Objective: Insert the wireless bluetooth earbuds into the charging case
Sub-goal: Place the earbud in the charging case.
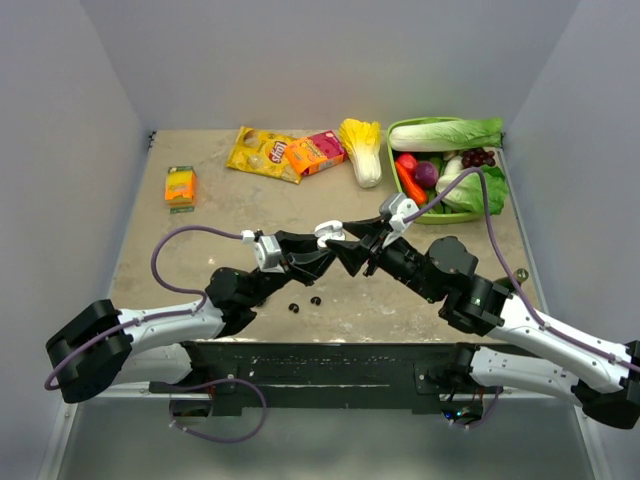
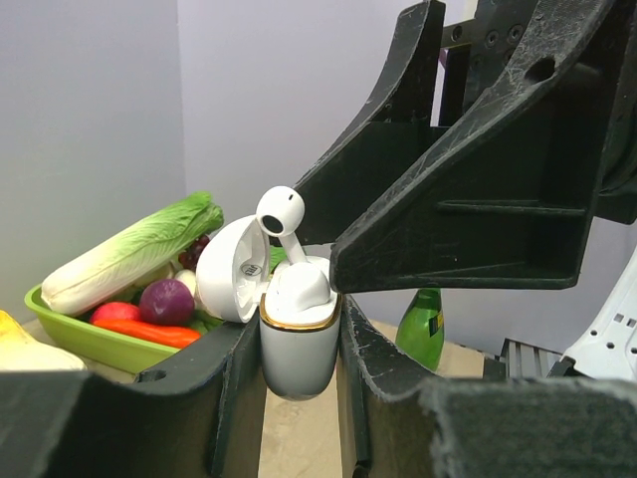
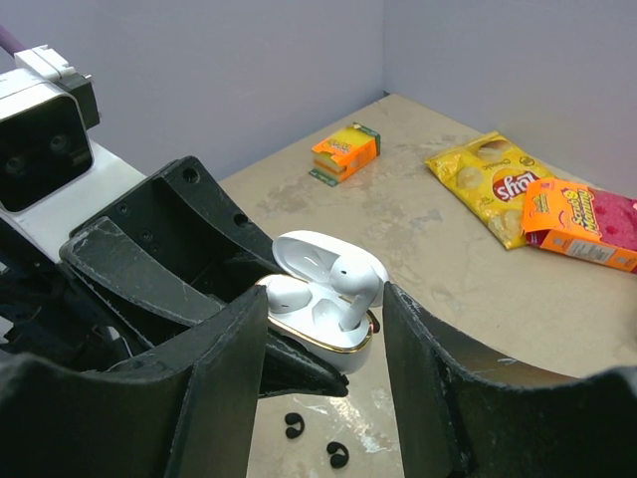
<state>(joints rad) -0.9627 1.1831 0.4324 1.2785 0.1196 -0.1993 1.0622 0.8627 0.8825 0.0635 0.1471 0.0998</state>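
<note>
The white charging case (image 2: 297, 349), gold-rimmed with its lid (image 2: 227, 271) swung open, is held off the table with my left gripper (image 2: 299, 390) shut on its body. One white earbud (image 3: 286, 295) lies seated in the case. The other white earbud (image 3: 354, 283) stands up with only its stem in its slot. My right gripper (image 3: 323, 321) is open, one finger on each side of the case and not pressing the raised bud. Seen from above, both grippers meet at the case (image 1: 330, 232) mid-table. Two small black curved pieces (image 1: 294, 306) (image 1: 316, 300) lie on the table below.
A green basket (image 1: 394, 140) of vegetables sits at the back right, with a yellow cabbage (image 1: 363, 150) beside it. A chips bag (image 1: 262, 152), an orange-pink box (image 1: 315, 152) and a small orange box (image 1: 180, 185) lie along the back. A green bottle (image 2: 428, 324) stands to the right.
</note>
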